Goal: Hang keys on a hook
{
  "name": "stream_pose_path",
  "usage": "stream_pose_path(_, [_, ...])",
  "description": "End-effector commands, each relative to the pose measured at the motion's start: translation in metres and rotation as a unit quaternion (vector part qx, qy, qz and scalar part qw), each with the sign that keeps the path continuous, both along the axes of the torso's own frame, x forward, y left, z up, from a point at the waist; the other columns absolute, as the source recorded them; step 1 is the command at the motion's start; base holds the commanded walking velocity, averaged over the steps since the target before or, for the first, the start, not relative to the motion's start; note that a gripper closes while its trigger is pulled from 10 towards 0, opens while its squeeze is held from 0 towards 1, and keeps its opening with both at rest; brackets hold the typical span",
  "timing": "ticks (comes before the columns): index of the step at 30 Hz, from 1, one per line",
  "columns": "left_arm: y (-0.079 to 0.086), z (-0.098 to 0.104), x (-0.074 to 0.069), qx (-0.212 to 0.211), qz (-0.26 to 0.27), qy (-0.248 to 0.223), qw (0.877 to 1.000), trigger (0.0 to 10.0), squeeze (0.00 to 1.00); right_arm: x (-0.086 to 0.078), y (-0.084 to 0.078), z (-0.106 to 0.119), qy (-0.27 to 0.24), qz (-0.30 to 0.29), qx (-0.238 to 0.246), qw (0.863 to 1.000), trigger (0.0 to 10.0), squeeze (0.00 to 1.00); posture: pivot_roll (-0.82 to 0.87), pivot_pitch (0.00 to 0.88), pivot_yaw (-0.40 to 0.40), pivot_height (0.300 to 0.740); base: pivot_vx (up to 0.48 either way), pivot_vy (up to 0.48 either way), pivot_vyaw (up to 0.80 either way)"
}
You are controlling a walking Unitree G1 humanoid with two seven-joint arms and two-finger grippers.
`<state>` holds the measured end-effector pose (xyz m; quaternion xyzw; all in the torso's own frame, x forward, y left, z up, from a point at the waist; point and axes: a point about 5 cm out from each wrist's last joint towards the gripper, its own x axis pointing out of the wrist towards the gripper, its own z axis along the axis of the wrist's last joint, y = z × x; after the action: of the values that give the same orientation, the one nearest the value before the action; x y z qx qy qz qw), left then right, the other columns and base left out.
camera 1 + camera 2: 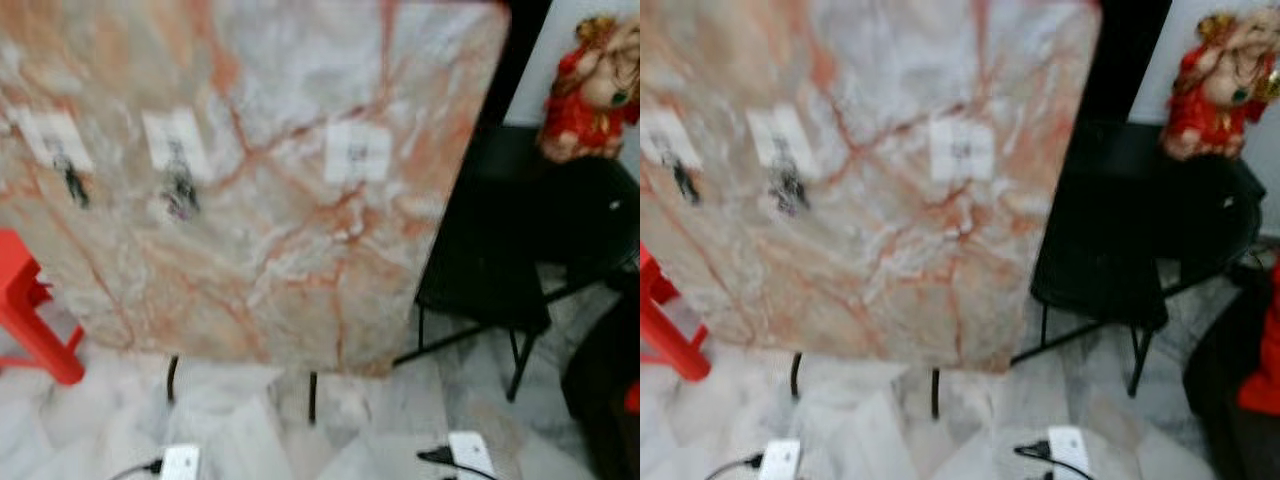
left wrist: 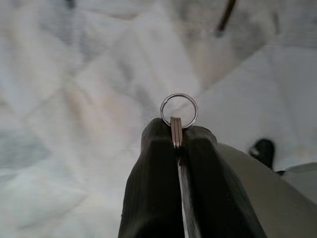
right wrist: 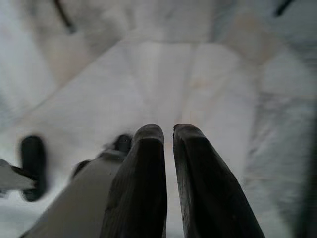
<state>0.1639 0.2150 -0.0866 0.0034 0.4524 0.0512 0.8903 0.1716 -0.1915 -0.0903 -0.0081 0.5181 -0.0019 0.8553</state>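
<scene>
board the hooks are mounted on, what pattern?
Marble board: white and grey with orange-pink veining. Clearest in the left eye view.

Two long black fingers (image 2: 153,188) per hand, silver-grey wrist casings, black cables.

keys (image 2: 176,130): flat silver blades edge-on, round split ring on top | pinched between my left gripper (image 2: 177,139) fingers | above marble floor

a pink and white marble board (image 1: 250,200) has white hook squares (image 1: 357,152). red stool (image 1: 30,320), black chair (image 1: 500,270), silver key ring (image 2: 179,110), black fingers (image 2: 153,188).
</scene>
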Motion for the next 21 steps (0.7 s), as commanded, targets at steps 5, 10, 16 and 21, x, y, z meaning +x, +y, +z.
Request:
stream_pose_path(5, [0.009, -0.001, -0.007, 0.011, 0.0, 0.01, 1.0, 10.0, 0.0, 0.0, 0.008, -0.001, 0.001, 0.001, 0.011, 1.0, 10.0, 0.0, 0.04, 0.0, -0.04, 0.74, 0.0, -0.48, 0.0])
stream_pose_path(10, [0.009, -0.001, -0.007, 0.012, -0.003, 0.01, 1.0, 10.0, 0.0, -0.001, 0.008, -0.001, 0.001, 0.0, 0.011, 1.0, 10.0, 0.0, 0.04, 0.0, -0.038, 0.74, 0.0, -0.48, 0.0])
stream_pose_path(16, [0.009, -0.001, -0.006, 0.014, -0.003, 0.008, 1.0, 10.0, 0.0, 0.0, 0.008, -0.001, 0.001, 0.001, 0.011, 1.0, 10.0, 0.0, 0.04, 0.0, -0.041, 0.74, 0.0, -0.48, 0.0])
stream_pose_path(21, [0.01, 0.005, 0.006, 0.027, -0.003, -0.015, 1.0, 10.0, 0.0, 0.001, 0.008, -0.001, 0.0, 0.0, 0.011, 1.0, 10.0, 0.0, 0.04, 0.0, -0.045, 0.74, 0.0, -0.096, 0.0])
